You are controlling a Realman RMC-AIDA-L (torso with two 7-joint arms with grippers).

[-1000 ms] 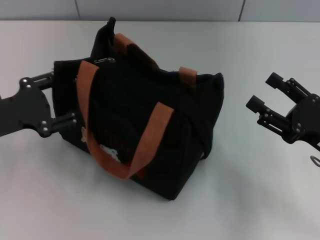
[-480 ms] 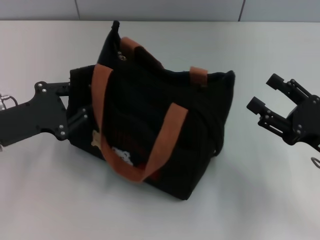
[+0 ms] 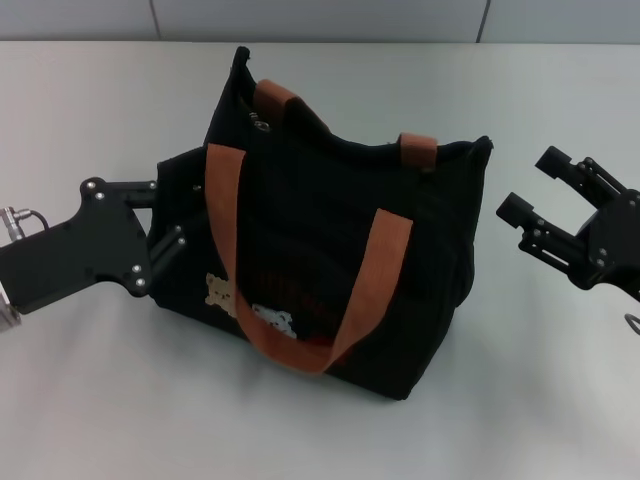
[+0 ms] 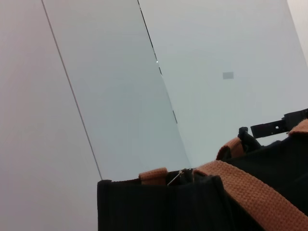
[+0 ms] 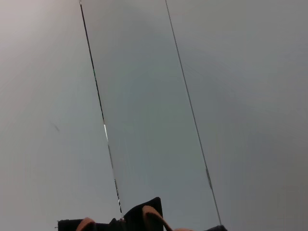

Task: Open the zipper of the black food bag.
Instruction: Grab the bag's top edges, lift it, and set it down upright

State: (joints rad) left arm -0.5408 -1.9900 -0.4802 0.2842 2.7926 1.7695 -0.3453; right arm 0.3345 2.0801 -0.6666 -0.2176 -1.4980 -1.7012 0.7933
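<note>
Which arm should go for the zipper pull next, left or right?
Probably the right. The left claw is pressed against the bag's end, steadying it. The right claw is open and free beside the other end, though the pull sits at the far-left corner.

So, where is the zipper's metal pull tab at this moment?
In the head view, the pull tab sits at the bag's far top corner on the robot's left, beside the rear strap's end.

Black food bag (image 3: 300, 250) with orange-brown straps (image 3: 225, 230), tan and white bear patches (image 3: 250, 305).
</note>
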